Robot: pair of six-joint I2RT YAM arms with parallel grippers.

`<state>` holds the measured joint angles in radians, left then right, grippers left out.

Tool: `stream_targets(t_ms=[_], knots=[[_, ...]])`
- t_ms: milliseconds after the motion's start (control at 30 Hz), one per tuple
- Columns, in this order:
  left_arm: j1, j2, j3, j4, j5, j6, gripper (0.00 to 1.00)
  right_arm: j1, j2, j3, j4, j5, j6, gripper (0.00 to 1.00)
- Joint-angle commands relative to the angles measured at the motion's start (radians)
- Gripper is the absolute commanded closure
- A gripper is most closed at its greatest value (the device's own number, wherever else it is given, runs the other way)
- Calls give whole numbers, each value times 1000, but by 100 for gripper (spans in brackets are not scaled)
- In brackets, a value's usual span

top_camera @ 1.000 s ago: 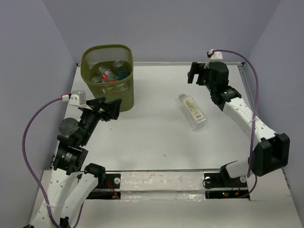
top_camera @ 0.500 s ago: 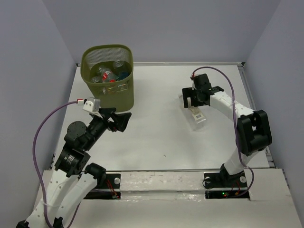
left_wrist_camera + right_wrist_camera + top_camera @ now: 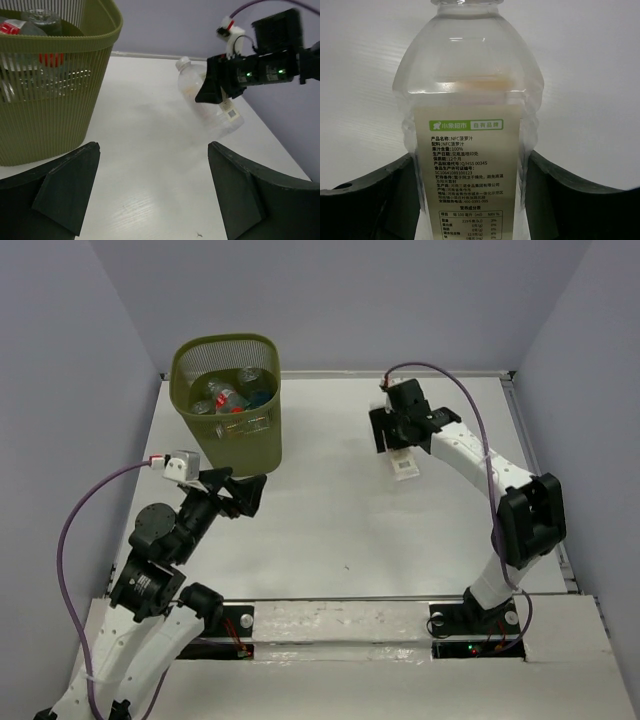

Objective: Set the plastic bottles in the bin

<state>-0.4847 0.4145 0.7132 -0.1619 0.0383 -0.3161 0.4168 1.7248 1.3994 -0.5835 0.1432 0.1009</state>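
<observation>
My right pincer [image 3: 398,445] holds the clear bottle [image 3: 470,125] far right above the worktop [image 3: 330,530] — fingers pinch its sides. Left pincer [image 3: 155,190] is spread wide beside the bin [image 3: 228,340] — far left, other bottles [image 3: 228,395] inside.

One clear bottle [image 3: 470,125] with a white, green-striped label is held up far right above the counter [image 3: 320,530] in the right gripper, well apart from the upright olive-green mesh bin [image 3: 252,445] at far left, which has more bottles [image 3: 228,396] piled inside.
</observation>
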Motion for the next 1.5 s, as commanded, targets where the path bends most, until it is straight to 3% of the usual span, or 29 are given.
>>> stream_targets(t_ms=[0,167,333,500,633,800,900,967,1133,1300,1367,1467], knots=[[14,-25,48,9,-133,2,1,189,-126,296,71,29,-26,57],[38,-39,60,-34,-265,-8,1,332,5,596,207,-105,-59,57],[57,-89,55,-54,-374,-24,1,364,178,862,444,-282,-14,57],[74,-80,49,-51,-382,-28,1,364,370,1041,661,-355,28,55],[86,-71,48,-41,-356,-26,1,373,507,1107,808,-324,-25,50],[98,-63,45,-36,-339,-23,1,392,631,1136,892,-295,-131,31],[106,-59,45,-34,-336,-23,1,401,622,1097,896,-283,-165,14],[110,-56,45,-33,-333,-24,1,401,601,1067,909,-269,-185,8],[123,-43,45,-28,-324,-24,1,419,517,1006,909,-267,-193,0],[144,-29,45,-27,-310,-23,1,428,397,914,892,-268,-179,0],[158,-25,45,-25,-307,-21,1,428,285,827,907,-263,-156,0],[175,-17,43,-21,-299,-18,1,428,82,559,990,-229,-135,2]])
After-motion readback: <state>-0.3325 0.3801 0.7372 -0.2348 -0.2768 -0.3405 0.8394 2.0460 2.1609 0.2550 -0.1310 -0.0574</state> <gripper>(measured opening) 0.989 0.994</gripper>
